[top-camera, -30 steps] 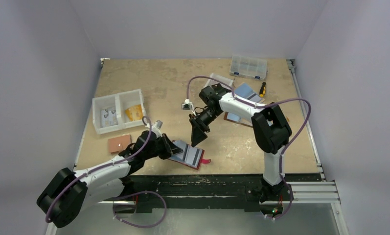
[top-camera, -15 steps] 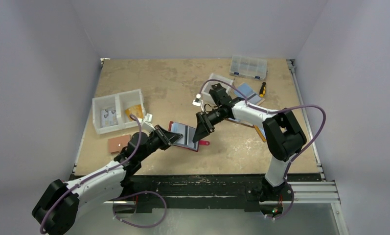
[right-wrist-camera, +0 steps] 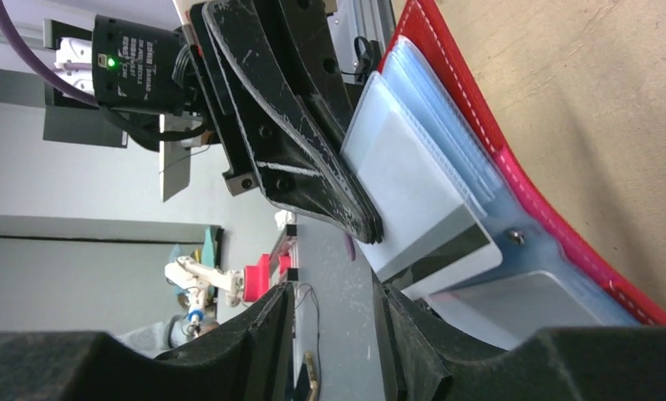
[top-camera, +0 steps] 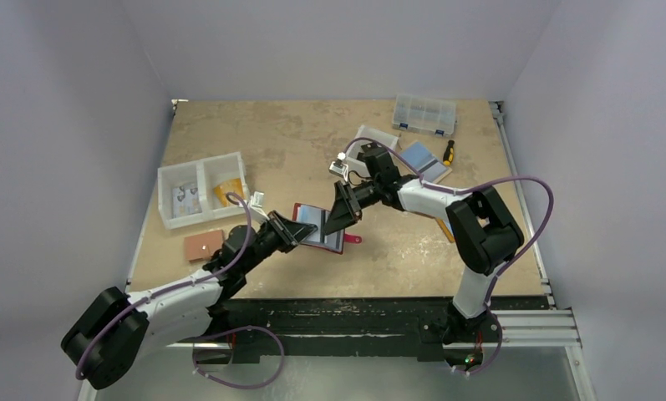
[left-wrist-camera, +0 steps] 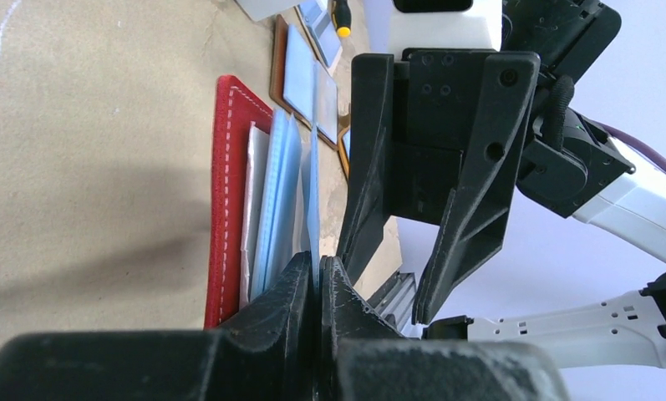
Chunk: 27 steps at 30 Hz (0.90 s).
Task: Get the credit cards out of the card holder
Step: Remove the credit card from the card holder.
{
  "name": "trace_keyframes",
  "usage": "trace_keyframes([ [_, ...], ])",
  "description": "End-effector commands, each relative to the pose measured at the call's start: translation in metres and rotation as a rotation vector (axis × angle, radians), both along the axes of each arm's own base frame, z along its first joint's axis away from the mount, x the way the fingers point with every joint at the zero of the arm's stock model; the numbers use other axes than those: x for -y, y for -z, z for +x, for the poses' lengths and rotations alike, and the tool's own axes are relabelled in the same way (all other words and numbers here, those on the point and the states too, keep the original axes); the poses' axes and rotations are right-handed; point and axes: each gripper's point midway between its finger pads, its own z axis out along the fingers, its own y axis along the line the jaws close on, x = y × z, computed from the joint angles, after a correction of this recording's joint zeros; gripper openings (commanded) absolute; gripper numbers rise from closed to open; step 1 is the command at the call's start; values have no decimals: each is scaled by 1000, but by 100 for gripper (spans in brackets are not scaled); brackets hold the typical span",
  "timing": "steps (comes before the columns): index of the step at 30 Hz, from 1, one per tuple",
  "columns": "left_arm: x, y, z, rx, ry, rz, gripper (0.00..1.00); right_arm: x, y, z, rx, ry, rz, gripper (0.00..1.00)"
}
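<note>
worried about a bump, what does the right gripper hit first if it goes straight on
Probably the pale card poking out of the card holder, close beside the left gripper pinching a page of it; depth is hard to judge.

- You have the card holder (top-camera: 319,227) in the middle of the counter (top-camera: 271,142), between the left jaws and the right jaws.
- To its left sits a bin (top-camera: 202,189), with a small holder (top-camera: 204,246) just before it.
- At the far right lies an organiser (top-camera: 424,114), with a screwdriver (top-camera: 449,151) before it.
</note>
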Motion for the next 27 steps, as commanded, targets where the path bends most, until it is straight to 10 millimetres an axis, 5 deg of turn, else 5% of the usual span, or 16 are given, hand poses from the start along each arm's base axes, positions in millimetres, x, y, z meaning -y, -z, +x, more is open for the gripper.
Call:
trace_keyframes([
  [1,10,-39,5,108,5,-99,0,-2,-6,-1,-16,-13,28,46],
  [6,5,-40,8,107,-29,-93,0,-1,-3,2,43,-15,8,46],
  [14,-9,-35,8,97,-90,-76,0,6,-18,-11,150,-116,126,61],
  [27,-8,-55,6,151,-99,-106,0,10,-13,-11,176,-103,120,63],
])
